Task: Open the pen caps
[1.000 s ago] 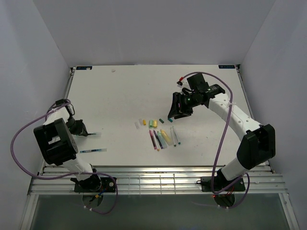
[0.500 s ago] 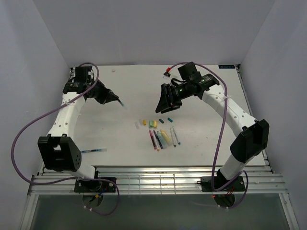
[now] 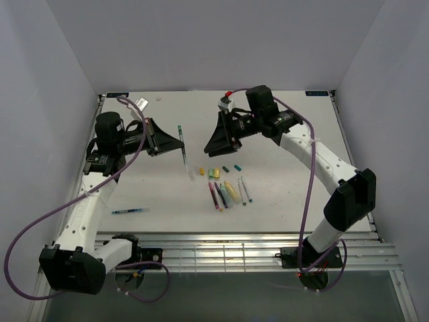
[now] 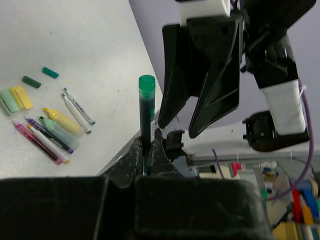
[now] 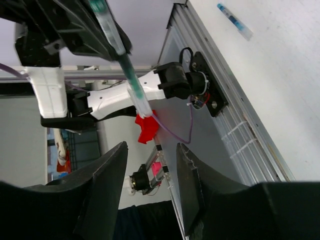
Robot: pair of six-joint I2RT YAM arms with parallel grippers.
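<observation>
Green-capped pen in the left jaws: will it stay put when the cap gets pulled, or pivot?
Probably stiff: the pen lies crosswise in the left gripper, jaws shut. It may pivot or slip under a pull: smooth round barrel, long length past the pinch. The green cap looks light, likely to roll once off.

Top cam looks down on table point(image 3: 167, 194); wrist cams face-to-face, both see pen point(image 4: 146, 115).

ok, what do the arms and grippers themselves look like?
The left arm and right arm: white tubular links, black joint housings. The left gripper and right gripper: black, two flat tapering fingers each. A thin purple cable loops loosely along each arm; a small red plug sits at the right wrist.
</observation>
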